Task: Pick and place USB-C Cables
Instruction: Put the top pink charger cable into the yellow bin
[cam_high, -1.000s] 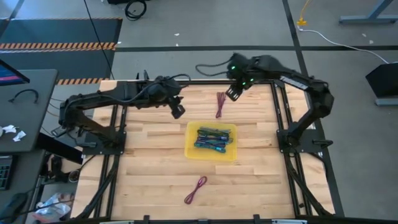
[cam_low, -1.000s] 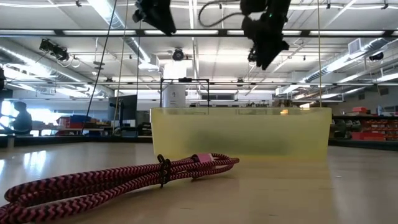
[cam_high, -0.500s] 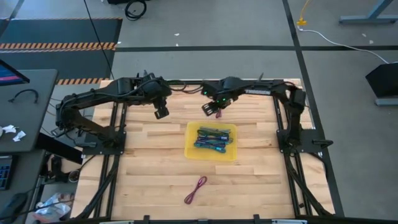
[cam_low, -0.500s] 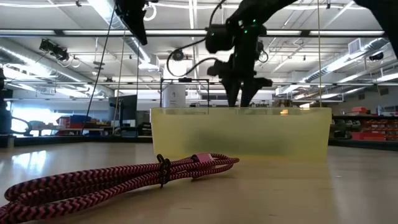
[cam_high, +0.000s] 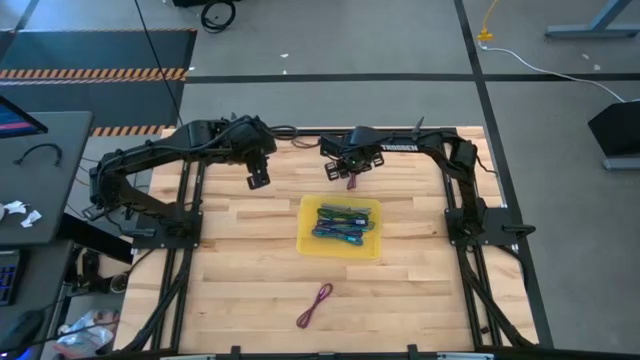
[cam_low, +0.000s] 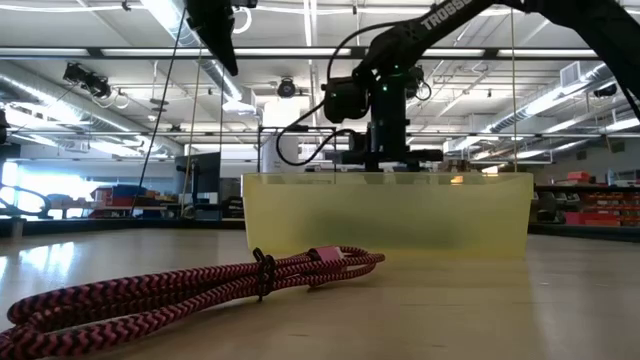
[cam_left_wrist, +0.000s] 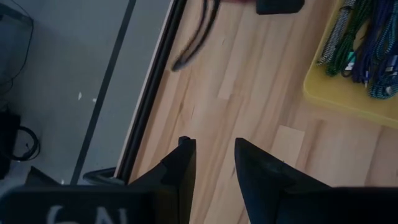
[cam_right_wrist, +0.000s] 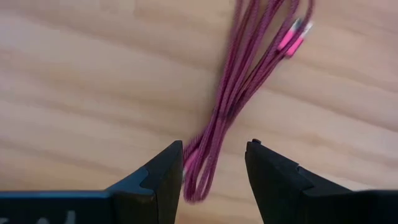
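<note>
Cables are mostly lying in the yellow tray already; two maroon ones are waiting outside, one at six o'clock, one at twelve, where the right gripper is straddling it with fingers spread, gripping nothing; the left gripper is idling part-open, empty, at ten

Square yellow tray: near the middle of the wooden table. Dark desk: beside the table's left edge. Hazard-striped tape: on the floor beyond the far edge.
</note>
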